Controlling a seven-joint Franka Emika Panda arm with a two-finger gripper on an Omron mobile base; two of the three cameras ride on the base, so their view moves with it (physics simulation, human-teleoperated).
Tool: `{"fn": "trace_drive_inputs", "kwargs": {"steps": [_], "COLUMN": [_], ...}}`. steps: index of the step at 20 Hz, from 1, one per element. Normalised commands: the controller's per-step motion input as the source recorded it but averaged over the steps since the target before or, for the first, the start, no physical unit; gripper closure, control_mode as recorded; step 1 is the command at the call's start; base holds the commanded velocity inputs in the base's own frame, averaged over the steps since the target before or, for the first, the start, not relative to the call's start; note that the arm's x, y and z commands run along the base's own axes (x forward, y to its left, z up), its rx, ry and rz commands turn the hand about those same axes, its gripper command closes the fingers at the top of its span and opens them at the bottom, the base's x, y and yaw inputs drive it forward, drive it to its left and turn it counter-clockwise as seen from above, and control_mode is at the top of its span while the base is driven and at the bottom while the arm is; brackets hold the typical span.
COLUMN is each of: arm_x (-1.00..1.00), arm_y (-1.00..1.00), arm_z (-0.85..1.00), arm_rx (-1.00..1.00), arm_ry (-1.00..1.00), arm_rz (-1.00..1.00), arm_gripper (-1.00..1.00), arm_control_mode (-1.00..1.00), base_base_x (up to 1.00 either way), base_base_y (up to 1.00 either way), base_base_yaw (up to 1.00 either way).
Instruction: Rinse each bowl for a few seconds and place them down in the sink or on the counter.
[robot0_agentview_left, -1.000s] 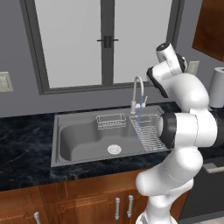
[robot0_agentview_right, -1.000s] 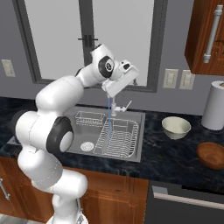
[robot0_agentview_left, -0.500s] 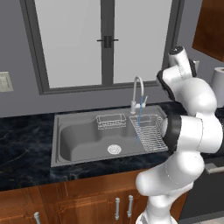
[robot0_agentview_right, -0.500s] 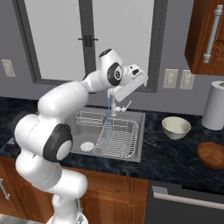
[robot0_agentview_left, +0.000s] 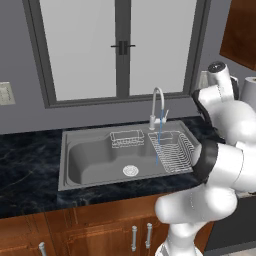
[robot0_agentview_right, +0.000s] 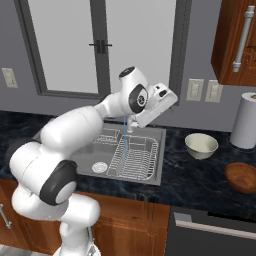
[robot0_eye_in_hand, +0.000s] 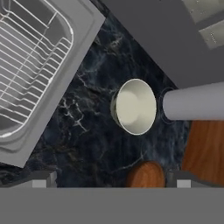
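Seen from the hand, my gripper (robot0_eye_in_hand: 111, 180) is open with nothing between its fingertips (robot0_eye_in_hand: 41, 179), high over the black counter (robot0_eye_in_hand: 87, 144). The cream bowl (robot0_eye_in_hand: 133, 106) lies straight ahead of it, upright on the counter, and the reddish-brown wooden bowl (robot0_eye_in_hand: 146, 175) sits close to the right fingertip. From the right base camera the hand (robot0_agentview_right: 161, 102) hovers above the sink's (robot0_agentview_right: 156, 167) right edge, left of the cream bowl (robot0_agentview_right: 201, 146) and the wooden bowl (robot0_agentview_right: 241, 177). Water streams from the faucet (robot0_agentview_left: 157, 105) into the sink (robot0_agentview_left: 67, 170).
A white paper-towel roll (robot0_agentview_right: 245, 120) stands on the counter behind the bowls, touching nothing. A wire rack (robot0_agentview_right: 132, 157) fills the sink's right half, with a small wire caddy (robot0_agentview_left: 126, 138) at its back. A wooden wall cabinet (robot0_agentview_right: 235, 40) hangs above right.
The arm has swung right, away from the faucet and toward the bowls. The gripper has stayed open and the water keeps running.
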Motion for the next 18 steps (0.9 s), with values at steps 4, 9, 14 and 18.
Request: {"fn": "trace_drive_inputs", "kwargs": {"steps": [4,9,14,18], "arm_x": [-0.29,-0.26,-0.13,-0.21], "arm_y": [-0.29,-0.33,-0.45,-0.45], "arm_z": [0.0,-0.02,-0.12,-0.26], "arm_rx": [0.0,0.0,0.0,0.0], "arm_ry": [0.0,0.0,0.0,0.0], "arm_rz": [-0.02,-0.04,-0.01,-0.02], "arm_gripper": [-1.0,-1.0,-1.0,-1.0], "arm_control_mode": [-1.0,-1.0,-1.0,-1.0], "base_base_x": [0.0,0.0,0.0,0.0], "base_base_y": [0.0,0.0,0.0,0.0], "base_base_yaw": [0.0,0.0,0.0,0.0]}}
